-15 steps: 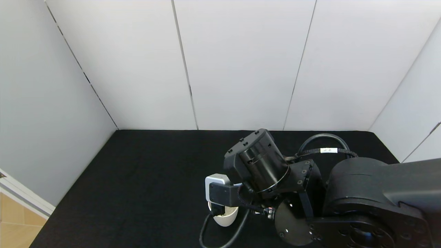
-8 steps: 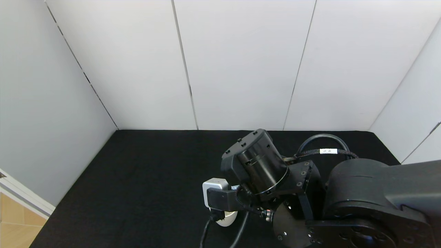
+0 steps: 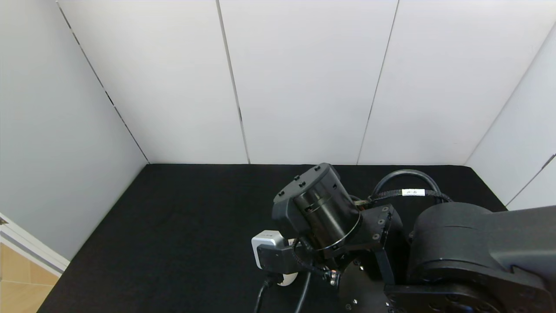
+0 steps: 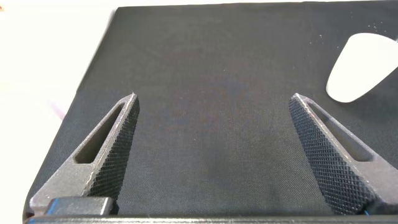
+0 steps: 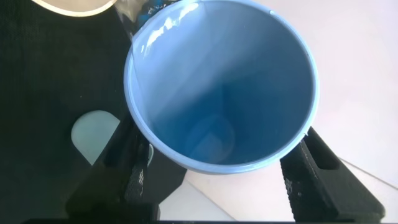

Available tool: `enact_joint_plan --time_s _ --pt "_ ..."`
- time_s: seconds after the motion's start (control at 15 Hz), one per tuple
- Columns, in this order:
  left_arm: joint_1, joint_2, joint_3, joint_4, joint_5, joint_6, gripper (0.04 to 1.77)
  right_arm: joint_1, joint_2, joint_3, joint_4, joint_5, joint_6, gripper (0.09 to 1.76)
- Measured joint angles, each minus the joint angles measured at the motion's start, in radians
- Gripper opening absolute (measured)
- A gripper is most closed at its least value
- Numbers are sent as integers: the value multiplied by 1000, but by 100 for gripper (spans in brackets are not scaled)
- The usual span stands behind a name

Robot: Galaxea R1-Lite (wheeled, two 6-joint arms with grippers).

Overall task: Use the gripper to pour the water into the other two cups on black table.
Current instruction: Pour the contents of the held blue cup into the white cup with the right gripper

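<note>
Right gripper (image 5: 214, 177) jaws clamped either side of a periwinkle-blue tumbler (image 5: 221, 87), low on the wall, mouth facing the wrist cam. Water (image 5: 171, 25) only a glint pooled at the rim edge nearest the cream-white cup (image 5: 74, 5), so the tumbler looks tipped hard towards it. Mint-green cup (image 5: 93, 134) stands on the black table (image 3: 182, 226) just beside the held tumbler. Head view: right arm hides nearly everything, only a sliver of the cream cup (image 3: 286, 278) under the wrist. Left gripper (image 4: 221, 152) idle well above the cloth, jaws spread wide, nothing between them. Handling judgement: tumbler is light, stiff, smooth tapered wall, so it could slip in the pads as it tips; grip mid-wall, roll slowly, little water left by the look of it
</note>
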Motion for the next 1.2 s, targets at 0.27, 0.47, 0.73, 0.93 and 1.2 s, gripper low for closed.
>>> enact_joint_plan --time_s 0.27,0.47,0.73,0.93,1.2 --pt "0 0 0 0 0 0 172 1 0 -2 -1 -6 -32 125" --pt "0 0 0 0 0 0 172 1 0 -3 -1 -10 -45 125" --pt "0 0 0 -1 0 0 172 1 0 -8 -2 -10 -58 125" --pt "0 0 0 -1 0 0 172 2 -2 -8 -4 -10 -55 124" --pt "0 0 0 -1 0 0 172 -4 -2 -4 -84 17 -45 124"
